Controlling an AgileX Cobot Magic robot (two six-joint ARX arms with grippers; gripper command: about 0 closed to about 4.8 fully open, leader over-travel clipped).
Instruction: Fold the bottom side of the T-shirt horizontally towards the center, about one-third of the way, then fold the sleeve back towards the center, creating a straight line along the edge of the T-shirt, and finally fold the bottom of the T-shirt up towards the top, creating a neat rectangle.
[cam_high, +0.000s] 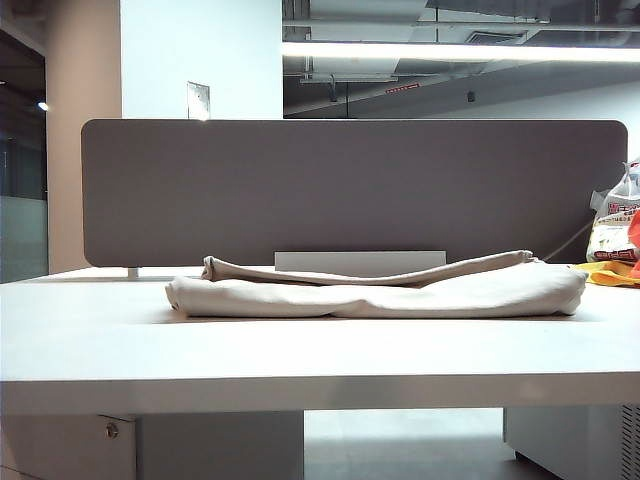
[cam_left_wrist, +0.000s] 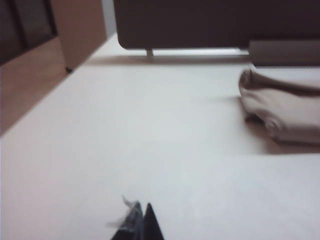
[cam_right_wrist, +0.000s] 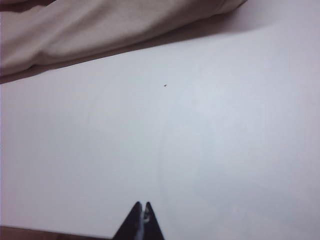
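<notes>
Both pincers, left and right, closed, clear of folded T-shirt

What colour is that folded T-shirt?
Plain beige T-shirt, no print; the exterior view shows it best.

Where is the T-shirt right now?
In the exterior view the T-shirt lies folded mid-table before the grey divider, a plastic bag to its right; neither gripper touches it.

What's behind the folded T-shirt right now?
Behind the T-shirt a low white bracket sits against the grey divider panel. The bracket's foot is hidden by the cloth. Both the left gripper and right gripper are shut, off the shirt.
</notes>
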